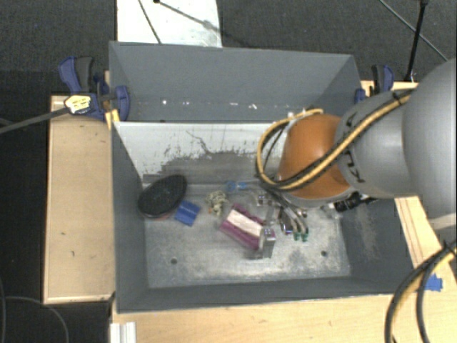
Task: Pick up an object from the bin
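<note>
Reaching in from the right, the big grey robot arm (pixel 410 145) bends down into the grey metal bin (pixel 214 84). A round orange cover (pixel 307 156) sits on its wrist. Black and yellow cables (pixel 350 140) loop around that cover.

The gripper (pixel 268 243) is down low, close to the bin floor, a little to the right of the middle. It is right at a purple and white packet (pixel 239 227). The packet is long and flat. It lies tilted on the floor near the middle of the bin. The gripper is at the packet's right end, touching it or just beside it; I cannot tell which. I cannot tell if the gripper is open or closed. I also cannot tell if it has hold of the packet.

Other small things lie on the floor too. A black oval thing (pixel 162 194) rests on the left side, near the left wall. A little blue block (pixel 186 214) sits just beside it, on its right. A pale crumpled bit (pixel 216 203) lies between the blue block and the packet. A small blue piece (pixel 234 187) lies behind the packet, near the back wall. Some tiny green bits (pixel 301 233) lie to the right of the gripper, under the orange cover.
</note>
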### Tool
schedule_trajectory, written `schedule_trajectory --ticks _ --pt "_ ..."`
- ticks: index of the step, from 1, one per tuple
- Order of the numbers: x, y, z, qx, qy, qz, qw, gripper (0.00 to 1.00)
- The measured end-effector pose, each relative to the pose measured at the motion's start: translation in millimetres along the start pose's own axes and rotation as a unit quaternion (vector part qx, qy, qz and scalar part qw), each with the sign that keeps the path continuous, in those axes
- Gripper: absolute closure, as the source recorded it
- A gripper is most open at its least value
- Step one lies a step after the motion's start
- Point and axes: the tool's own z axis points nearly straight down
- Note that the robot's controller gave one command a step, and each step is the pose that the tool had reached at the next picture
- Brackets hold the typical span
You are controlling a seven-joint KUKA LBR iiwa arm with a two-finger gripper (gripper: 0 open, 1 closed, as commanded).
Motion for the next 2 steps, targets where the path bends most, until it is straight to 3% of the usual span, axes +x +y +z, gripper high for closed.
schedule_trajectory --ticks 1,2 --pt "-1.8 4.4 0.7 0.001 0.0008 0.083 0.9965 0.00" --pt "-2.2 3.8 0.0 0.001 0.0003 0.083 0.9965 1.00"
